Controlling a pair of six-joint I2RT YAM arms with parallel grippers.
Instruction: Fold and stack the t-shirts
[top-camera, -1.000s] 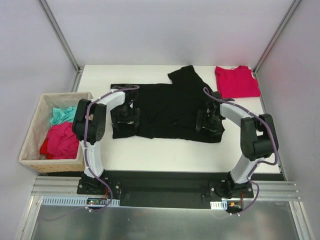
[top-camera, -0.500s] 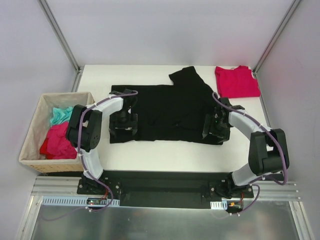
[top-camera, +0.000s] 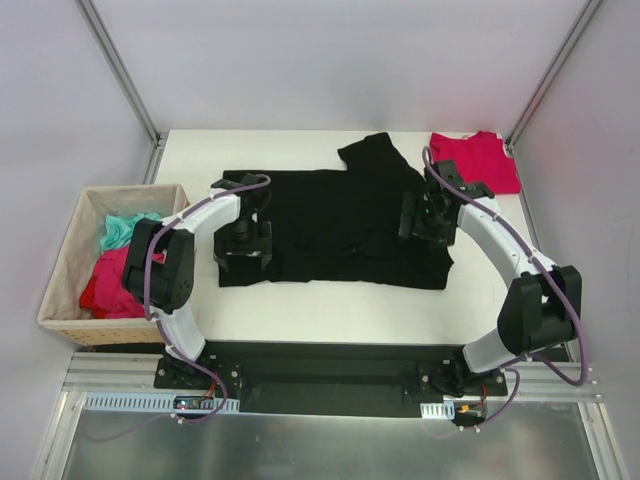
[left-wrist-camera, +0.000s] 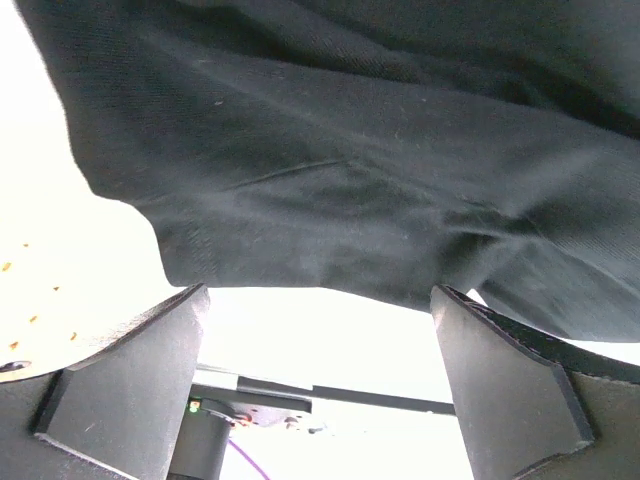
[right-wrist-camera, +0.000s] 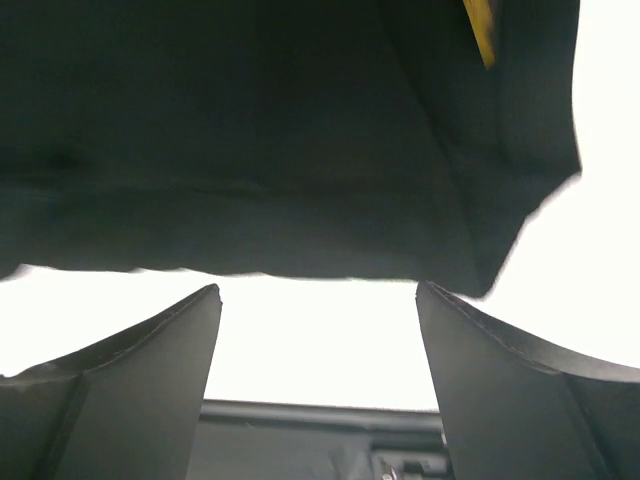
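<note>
Soft even light overhead; wrist views glare white below black t-shirt (left-wrist-camera: 350, 150).

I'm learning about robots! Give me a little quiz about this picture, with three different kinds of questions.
1. True or false: the red t-shirt lies on top of the black t-shirt.
2. Where is the basket?
A) beside the left edge of the table
B) on the black t-shirt
C) at the far right corner
3. Fill in the word: the jaws of the left gripper and the right gripper are both ____ (open or shut).

Key
1. False: it lies by itself at the far right corner of the table.
2. A
3. open
</note>
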